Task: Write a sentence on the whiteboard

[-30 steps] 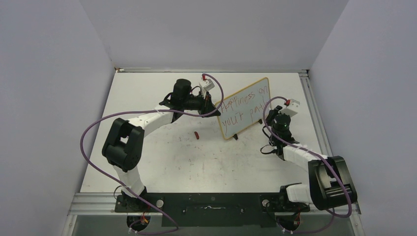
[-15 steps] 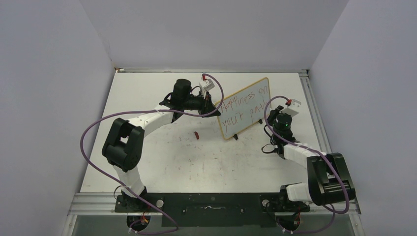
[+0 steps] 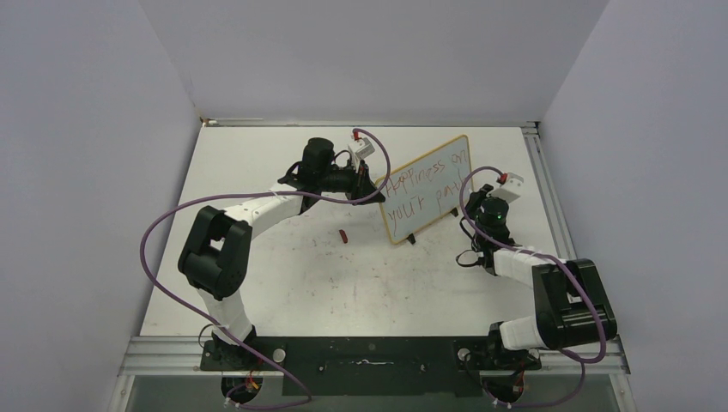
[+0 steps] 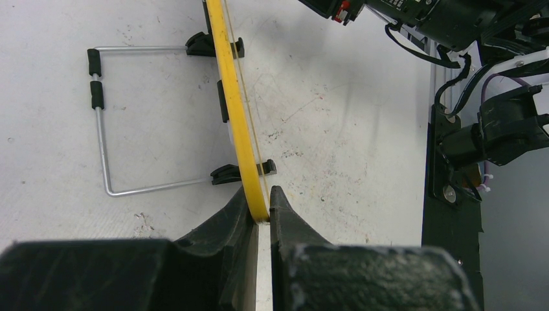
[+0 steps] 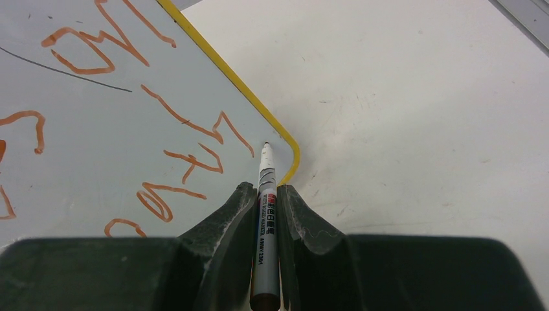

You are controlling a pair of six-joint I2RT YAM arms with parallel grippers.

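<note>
Top external showed the whiteboard point(image 3: 409, 225) standing near the far right corner of the table point(image 3: 343, 292), bearing the sentence point(image 3: 427, 177). Left gripper point(image 4: 261, 206) clamped its frame; right gripper point(image 5: 265, 194) pinched a marker point(image 5: 265, 217).

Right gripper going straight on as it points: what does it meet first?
Likely the whiteboard near its rounded corner, through the marker the right gripper holds; depth unclear.

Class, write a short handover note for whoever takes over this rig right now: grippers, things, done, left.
Left gripper: shut on the edge of the whiteboard, steadying it.
Right gripper: shut on the marker, tip at the board's corner beside the last letter.
Done: the sentence, two red lines.
Left: probably only lifting the marker away and releasing the board.
</note>
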